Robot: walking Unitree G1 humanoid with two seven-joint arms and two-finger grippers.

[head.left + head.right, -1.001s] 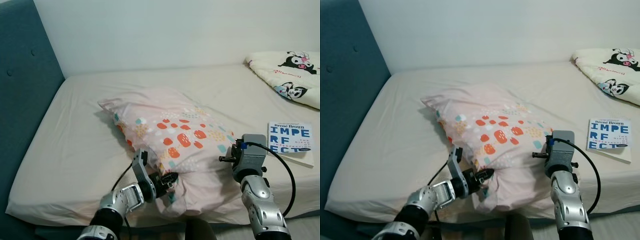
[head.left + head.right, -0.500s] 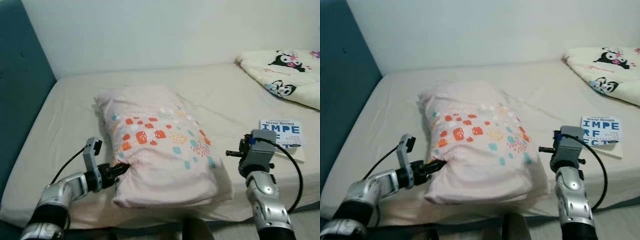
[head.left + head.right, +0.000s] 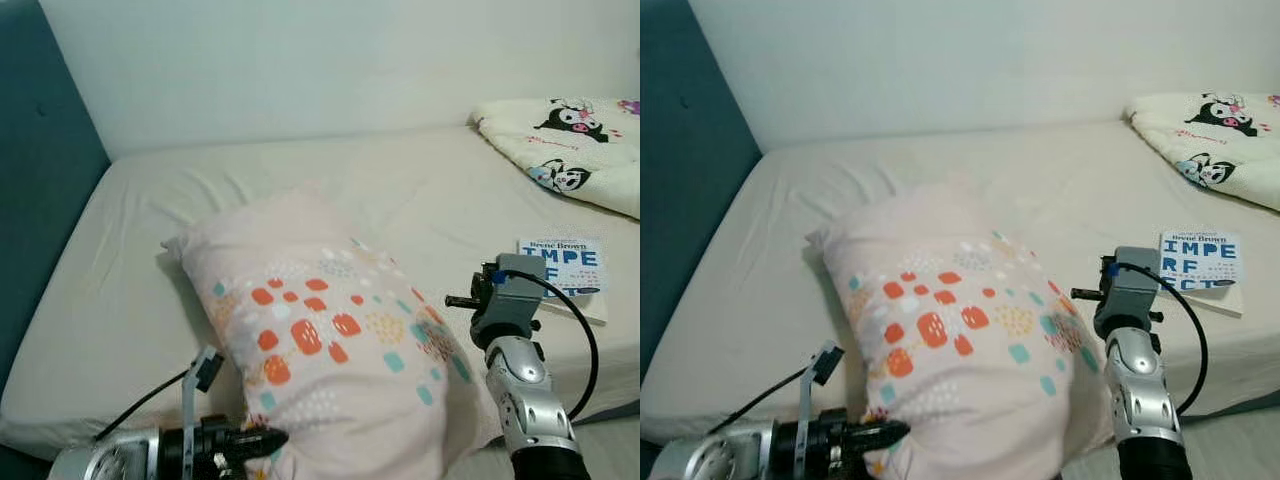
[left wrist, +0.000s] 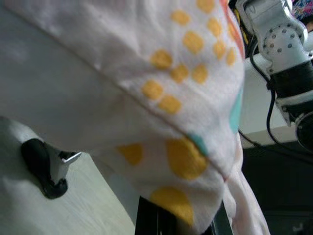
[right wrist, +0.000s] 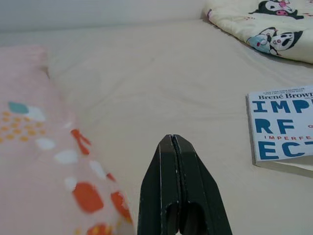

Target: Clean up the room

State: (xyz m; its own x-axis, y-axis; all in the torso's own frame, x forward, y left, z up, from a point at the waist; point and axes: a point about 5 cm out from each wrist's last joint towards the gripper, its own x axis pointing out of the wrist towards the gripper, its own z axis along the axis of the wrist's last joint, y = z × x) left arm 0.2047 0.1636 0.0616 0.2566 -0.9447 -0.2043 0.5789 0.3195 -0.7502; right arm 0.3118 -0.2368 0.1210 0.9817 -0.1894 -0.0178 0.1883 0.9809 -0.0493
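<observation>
A pale pink pillow (image 3: 330, 350) with orange, yellow and teal spots is lifted at its near end and leans over the bed's front edge. My left gripper (image 3: 268, 440) is shut on the pillow's lower near corner; the left wrist view has that spotted cloth (image 4: 161, 98) draped over the fingers. My right gripper (image 5: 175, 161) is shut with nothing in it, held over the sheet right of the pillow, its wrist (image 3: 508, 300) upright near the front edge.
A white book with blue letters (image 3: 562, 266) lies on the bed (image 3: 130, 270) at the right. A cream cartoon-print blanket (image 3: 570, 145) is bunched at the far right. A teal headboard (image 3: 40, 200) stands along the left side.
My left gripper has pulled the pillow toward the near edge and raised it, so it stands steeper and closer. The right arm has barely moved.
</observation>
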